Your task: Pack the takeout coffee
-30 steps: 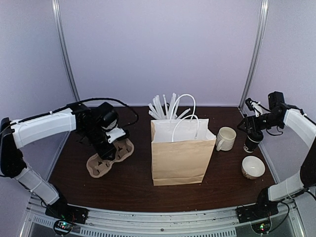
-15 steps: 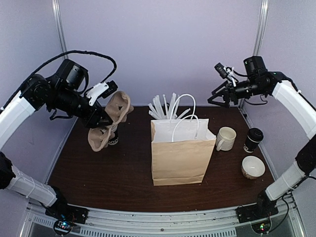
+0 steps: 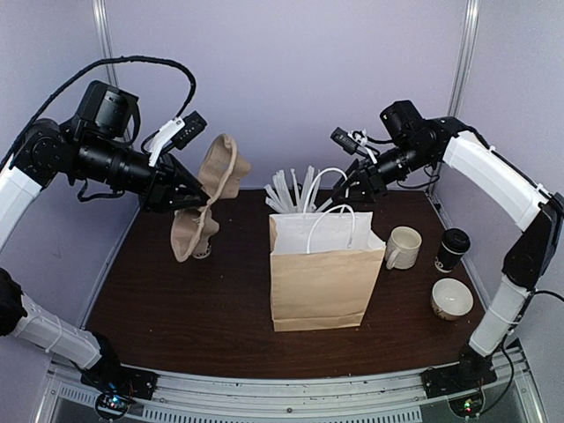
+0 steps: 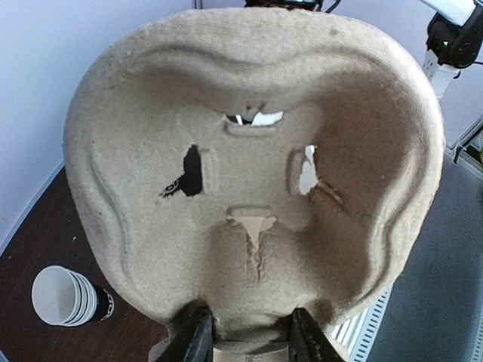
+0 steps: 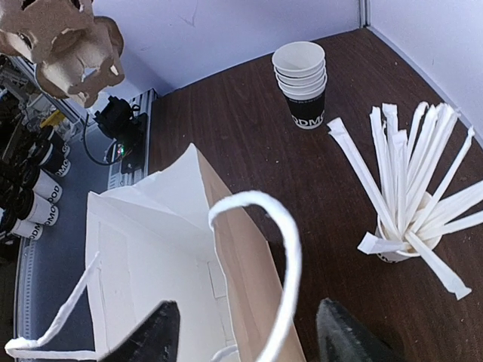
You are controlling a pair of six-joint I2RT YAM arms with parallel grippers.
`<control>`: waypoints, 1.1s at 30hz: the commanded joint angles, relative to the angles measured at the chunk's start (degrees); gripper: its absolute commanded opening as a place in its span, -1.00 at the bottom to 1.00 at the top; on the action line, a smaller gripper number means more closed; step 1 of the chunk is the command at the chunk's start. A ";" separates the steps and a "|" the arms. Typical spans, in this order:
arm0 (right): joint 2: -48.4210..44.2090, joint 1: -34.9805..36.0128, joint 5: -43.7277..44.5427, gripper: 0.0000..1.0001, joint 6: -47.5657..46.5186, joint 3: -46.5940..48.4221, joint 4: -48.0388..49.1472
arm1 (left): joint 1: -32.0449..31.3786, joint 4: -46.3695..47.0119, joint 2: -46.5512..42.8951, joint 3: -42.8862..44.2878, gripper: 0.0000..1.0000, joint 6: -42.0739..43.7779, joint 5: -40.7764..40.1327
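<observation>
Dark wood table (image 3: 176,326) holds boxy paper bag (image 3: 322,282), round-lidded takeout coffee (image 3: 453,249)

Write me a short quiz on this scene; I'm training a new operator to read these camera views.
1. True or false: the takeout coffee is inside the paper bag.
2. The left gripper holds: A a mug, B a pulp cup carrier, C a bowl.
3. Is the right gripper, above the paper bag, open or shut?
Key: 1 false; 2 B; 3 open.
</observation>
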 commanded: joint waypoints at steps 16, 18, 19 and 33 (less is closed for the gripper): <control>-7.64 4.93 -0.82 -1.00 5.32 -1.49 1.91 | -7.29 15.20 10.38 10.26 -0.35 1.27 9.37; -9.62 5.31 -1.12 -1.00 6.21 -3.83 3.13 | -9.32 17.53 10.93 10.07 -0.35 3.44 8.95; -10.47 5.37 -1.34 -1.00 6.87 -4.63 3.71 | -10.33 18.82 11.13 9.82 -0.35 3.87 8.92; -19.67 5.47 -7.26 -1.00 14.23 -17.06 11.67 | -24.44 33.51 13.77 3.13 -0.36 11.75 6.32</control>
